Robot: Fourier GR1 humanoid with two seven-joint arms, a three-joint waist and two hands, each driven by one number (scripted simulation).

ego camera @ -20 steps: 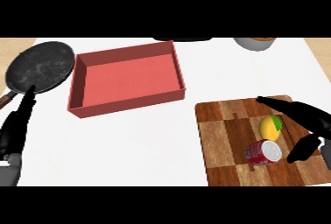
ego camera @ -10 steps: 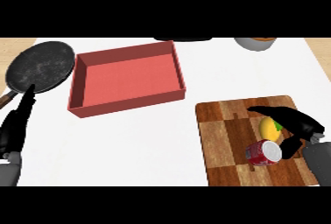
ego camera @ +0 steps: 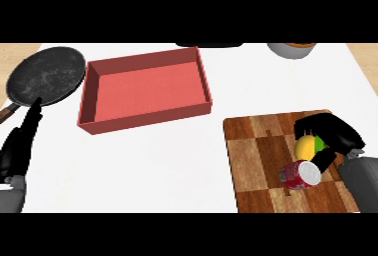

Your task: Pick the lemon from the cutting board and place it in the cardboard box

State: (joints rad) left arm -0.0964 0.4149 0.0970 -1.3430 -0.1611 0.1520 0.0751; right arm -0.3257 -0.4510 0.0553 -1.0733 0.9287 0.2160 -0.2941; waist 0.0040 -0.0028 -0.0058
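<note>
A yellow lemon (ego camera: 305,147) with a green end lies on the wooden cutting board (ego camera: 258,165) at the lower right. My right hand (ego camera: 334,132) arches over it from above and the right, fingers and thumb curled round it, hiding its right side. A red box (ego camera: 144,90) with low walls stands open at the upper middle, nothing inside. My left hand (ego camera: 21,147) rests at the left edge, fingers straight and pointing up toward the pan.
A red can (ego camera: 302,174) with a white end stands upright on the board, just below the lemon. A dark frying pan (ego camera: 44,75) sits at the upper left. A grey pot (ego camera: 291,49) peeks in at the top right.
My right hand has slid left and closed down over the lemon; its fingers, spread wide a second ago, now curl round the fruit. The left hand has not moved.
</note>
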